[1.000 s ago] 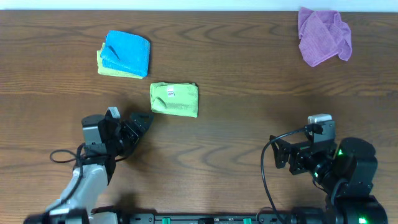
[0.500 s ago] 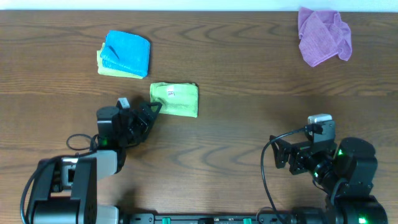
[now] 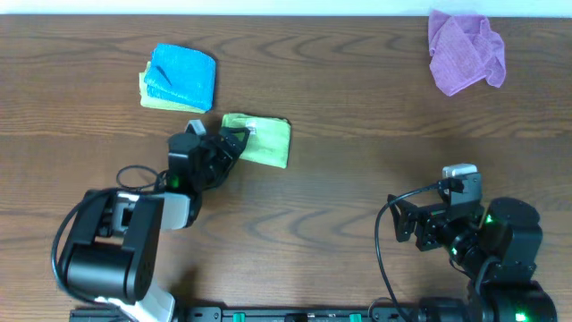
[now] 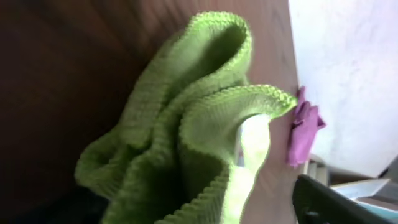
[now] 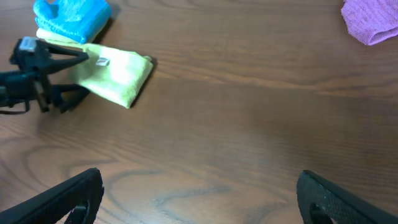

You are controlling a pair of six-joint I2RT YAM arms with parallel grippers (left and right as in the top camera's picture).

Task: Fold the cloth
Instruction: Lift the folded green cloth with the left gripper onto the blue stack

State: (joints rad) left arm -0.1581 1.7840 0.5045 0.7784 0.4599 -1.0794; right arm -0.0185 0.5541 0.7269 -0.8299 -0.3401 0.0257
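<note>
Left end effector point(image 3: 234, 140) sits at the left edge of the cloth point(image 3: 266, 141); its two fingers stand apart, one above and one below that edge, so the edge lies between them; the right wrist view shows this spread from the side. Left wrist view: the cloth point(image 4: 186, 124) fills most of the frame, bunched into thick folds with stitched hems curling over one another; one dark finger point(image 4: 336, 205) shows at the lower right corner; contact between the fingers and the fabric cannot be confirmed.

Right end effector point(image 5: 199, 180) hangs over bare desk point(image 3: 357, 107) at the near right side, well apart from the cloth; its fingers are spread wide with nothing between them.

Cloth position: left of centre on the desk, folded into a small rectangle lying slightly askew; a white tag point(image 5: 101, 61) shows on its top face near the left end effector.

Other items: a blue cloth point(image 3: 183, 76) lies behind and left of the cloth, stacked on a second lime-green cloth point(image 3: 147, 94) whose edge shows at its left side; a purple cloth point(image 3: 463, 49) lies crumpled at the far right corner of the desk.
</note>
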